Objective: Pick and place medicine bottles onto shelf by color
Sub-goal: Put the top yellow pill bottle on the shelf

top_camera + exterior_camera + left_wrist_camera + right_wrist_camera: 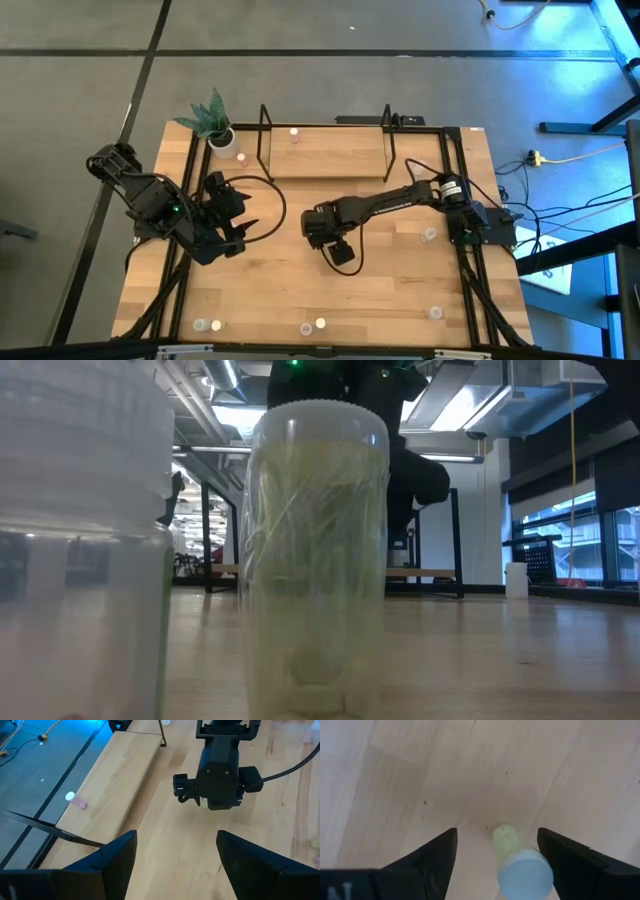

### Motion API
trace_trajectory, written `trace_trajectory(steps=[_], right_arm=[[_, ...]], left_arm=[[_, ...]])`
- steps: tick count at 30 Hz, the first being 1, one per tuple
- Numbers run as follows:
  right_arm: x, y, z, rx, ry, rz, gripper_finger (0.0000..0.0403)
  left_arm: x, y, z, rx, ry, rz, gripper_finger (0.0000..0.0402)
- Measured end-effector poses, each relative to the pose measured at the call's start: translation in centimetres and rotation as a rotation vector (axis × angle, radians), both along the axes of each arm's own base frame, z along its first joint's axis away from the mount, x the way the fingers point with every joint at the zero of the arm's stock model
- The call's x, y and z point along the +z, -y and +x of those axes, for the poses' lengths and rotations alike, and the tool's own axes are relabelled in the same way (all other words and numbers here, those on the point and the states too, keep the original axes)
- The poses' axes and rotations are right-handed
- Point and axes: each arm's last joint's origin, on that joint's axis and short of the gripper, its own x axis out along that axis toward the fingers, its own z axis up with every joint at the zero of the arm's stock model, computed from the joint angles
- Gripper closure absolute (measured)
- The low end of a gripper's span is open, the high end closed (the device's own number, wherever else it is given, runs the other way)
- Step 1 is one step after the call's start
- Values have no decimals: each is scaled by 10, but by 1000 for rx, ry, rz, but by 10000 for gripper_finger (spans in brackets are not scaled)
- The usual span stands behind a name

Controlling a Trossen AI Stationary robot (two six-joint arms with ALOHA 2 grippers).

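My right gripper [338,248] hangs over the middle of the table, fingers pointing down and open. In the right wrist view [497,865] a small upright bottle with a yellow-green body and a pale cap [525,872] stands on the table between the fingers, nearer one of them, with a gap showing on the other side. My left gripper [240,225] is open and empty at the table's left, facing the right gripper [220,775]. The shelf [325,150] stands at the far edge with one pink bottle [294,133] on its board, also seen in the left wrist view [76,800].
A potted plant [222,135] and a pink bottle [240,156] stand left of the shelf. Loose bottles stand at the right [430,235], the near right [436,312], the near middle [320,324] and the near left [200,326]. Two bottles [315,560] fill the low view.
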Motion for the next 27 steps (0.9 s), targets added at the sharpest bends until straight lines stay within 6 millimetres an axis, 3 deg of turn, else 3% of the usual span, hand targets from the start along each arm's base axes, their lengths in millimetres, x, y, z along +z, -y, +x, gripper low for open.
trace_trajectory(steps=[9, 23, 27], right_arm=[[0, 0, 0, -4, 3, 0, 141], [0, 9, 1, -67, -9, 44, 288], [0, 8, 1, -71, -13, 68, 300]], left_arm=[[0, 0, 0, 0, 0, 0, 134], [0, 0, 0, 0, 0, 0, 134], [0, 0, 0, 0, 0, 0, 134]])
